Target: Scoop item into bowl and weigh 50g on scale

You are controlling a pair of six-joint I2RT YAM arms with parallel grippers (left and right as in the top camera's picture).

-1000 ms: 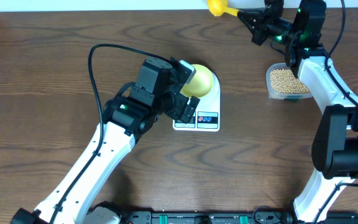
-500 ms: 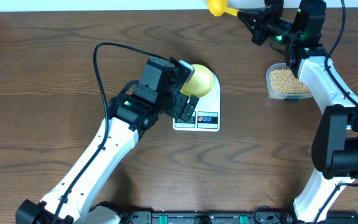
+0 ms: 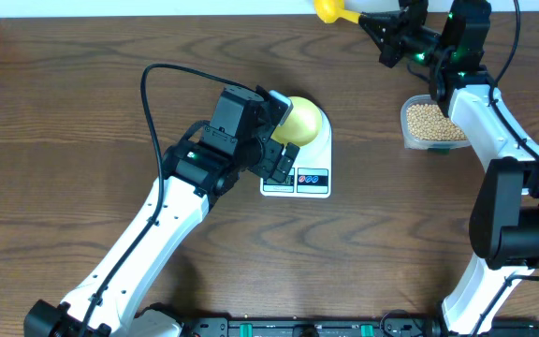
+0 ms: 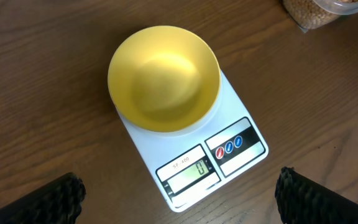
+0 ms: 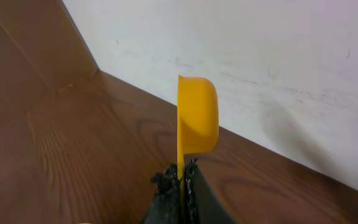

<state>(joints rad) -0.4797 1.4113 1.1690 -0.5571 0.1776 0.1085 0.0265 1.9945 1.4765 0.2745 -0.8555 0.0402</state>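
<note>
The pale yellow-green bowl (image 3: 301, 119) stands empty on the white scale (image 3: 309, 178). In the left wrist view the bowl (image 4: 164, 78) sits on the scale (image 4: 235, 146), whose display reads 0. My left gripper (image 3: 283, 132) is open and empty, just left of the bowl, with its fingertips (image 4: 58, 198) wide apart. My right gripper (image 3: 383, 39) is shut on the handle of the yellow scoop (image 3: 329, 11), held at the far edge of the table. In the right wrist view the scoop (image 5: 197, 118) stands on edge above the shut gripper (image 5: 183, 177). The beans (image 3: 430, 120) fill a clear tub.
The clear tub (image 3: 410, 140) stands right of the scale, under the right arm, and its corner shows in the left wrist view (image 4: 319, 11). A white wall (image 5: 260, 56) runs along the far table edge behind the scoop.
The left arm's elbow has shifted slightly up and right; its gripper stays open beside the bowl. The right arm and scoop have not moved.
</note>
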